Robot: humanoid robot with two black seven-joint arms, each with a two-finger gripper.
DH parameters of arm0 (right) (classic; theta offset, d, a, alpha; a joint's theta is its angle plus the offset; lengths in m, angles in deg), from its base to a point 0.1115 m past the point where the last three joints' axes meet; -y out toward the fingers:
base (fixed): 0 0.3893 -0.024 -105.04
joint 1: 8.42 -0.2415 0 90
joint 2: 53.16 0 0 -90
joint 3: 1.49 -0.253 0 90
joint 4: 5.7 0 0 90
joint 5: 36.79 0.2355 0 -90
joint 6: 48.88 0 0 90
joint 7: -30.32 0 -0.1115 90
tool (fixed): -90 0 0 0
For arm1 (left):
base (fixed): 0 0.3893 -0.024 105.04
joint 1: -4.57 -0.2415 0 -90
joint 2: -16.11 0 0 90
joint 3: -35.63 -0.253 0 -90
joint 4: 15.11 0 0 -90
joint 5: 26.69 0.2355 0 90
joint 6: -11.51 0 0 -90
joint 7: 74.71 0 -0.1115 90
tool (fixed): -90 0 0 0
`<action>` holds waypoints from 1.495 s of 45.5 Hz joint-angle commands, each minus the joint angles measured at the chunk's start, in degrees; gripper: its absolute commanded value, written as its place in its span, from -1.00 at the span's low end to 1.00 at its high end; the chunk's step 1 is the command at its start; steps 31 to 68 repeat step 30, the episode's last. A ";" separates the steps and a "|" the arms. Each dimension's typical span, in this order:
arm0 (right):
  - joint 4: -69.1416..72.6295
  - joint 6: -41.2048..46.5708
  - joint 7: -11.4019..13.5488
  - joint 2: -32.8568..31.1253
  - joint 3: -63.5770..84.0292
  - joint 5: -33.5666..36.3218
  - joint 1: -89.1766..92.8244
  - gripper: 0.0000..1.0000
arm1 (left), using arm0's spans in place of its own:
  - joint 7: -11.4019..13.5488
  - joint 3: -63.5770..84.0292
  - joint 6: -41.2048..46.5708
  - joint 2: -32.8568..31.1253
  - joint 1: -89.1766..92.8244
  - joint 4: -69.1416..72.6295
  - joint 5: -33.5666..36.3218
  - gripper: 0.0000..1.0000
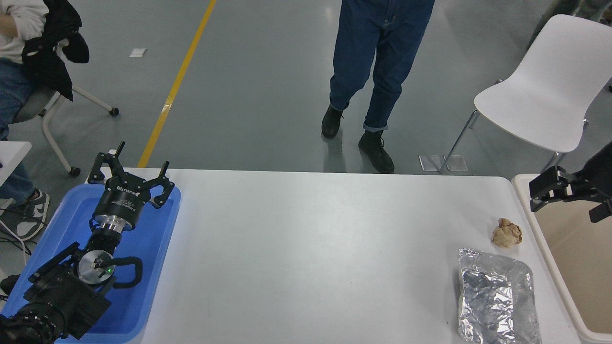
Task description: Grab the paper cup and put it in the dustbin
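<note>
Dustbin [550, 248] under right gripper [538, 196] (spread, empty) | paper ball [507, 232], foil tray [497, 298] beside

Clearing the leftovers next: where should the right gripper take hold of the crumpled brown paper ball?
Come straight down and pinch the paper ball across its middle. It is a small rounded lump lying free on the table, apart from the foil tray.

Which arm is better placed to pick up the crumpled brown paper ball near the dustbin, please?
The right. The right gripper hovers over the dustbin's left rim, close to the paper ball, while the left gripper sits parked over the blue tray at the table's opposite end.
</note>
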 commanded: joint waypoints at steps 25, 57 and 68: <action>1.54 2.41 0.03 10.64 -5.57 2.62 -9.53 1.00 | 0.17 0.00 -0.01 0.08 -0.08 0.00 -0.09 1.00; 1.54 2.41 0.03 10.64 -4.95 2.71 -9.88 1.00 | 0.08 0.00 -0.01 0.08 -0.08 0.00 -0.09 1.00; 1.54 2.41 0.03 10.64 -4.95 2.71 -9.88 1.00 | 0.08 0.00 -0.01 0.08 -0.08 0.00 -0.09 1.00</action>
